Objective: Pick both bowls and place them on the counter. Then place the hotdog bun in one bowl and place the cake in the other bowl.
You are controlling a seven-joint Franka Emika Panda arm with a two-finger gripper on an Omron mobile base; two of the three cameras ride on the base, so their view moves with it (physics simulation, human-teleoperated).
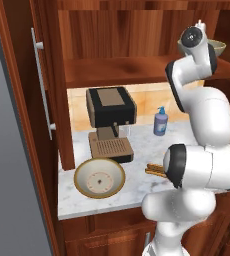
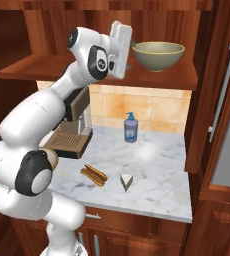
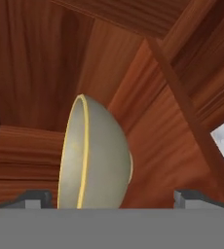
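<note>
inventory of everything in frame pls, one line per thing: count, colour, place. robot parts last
shallow bowl: 1, cream-grey with tan rim, on the counter in front of the coffee machine
deep bowl: 1, olive-tan with pale rim, on the wooden shelf above the counter
hotdog bun: 1, orange-brown, on the counter near its front edge
cake: 1 small slice, pale from this side, on the counter beside the bun
soap bottle: 1, blue, on the counter at the tiled back wall
coffee machine: 1, black and tan, on the counter, left end
counter: 1, white grey-veined marble over reddish-brown cabinets
shelf: 1, reddish-brown wood, above the counter
arm: 1, white with dark joints, raised to shelf height
gripper: 1, dark fingertips, open, either side of the deep bowl
</note>
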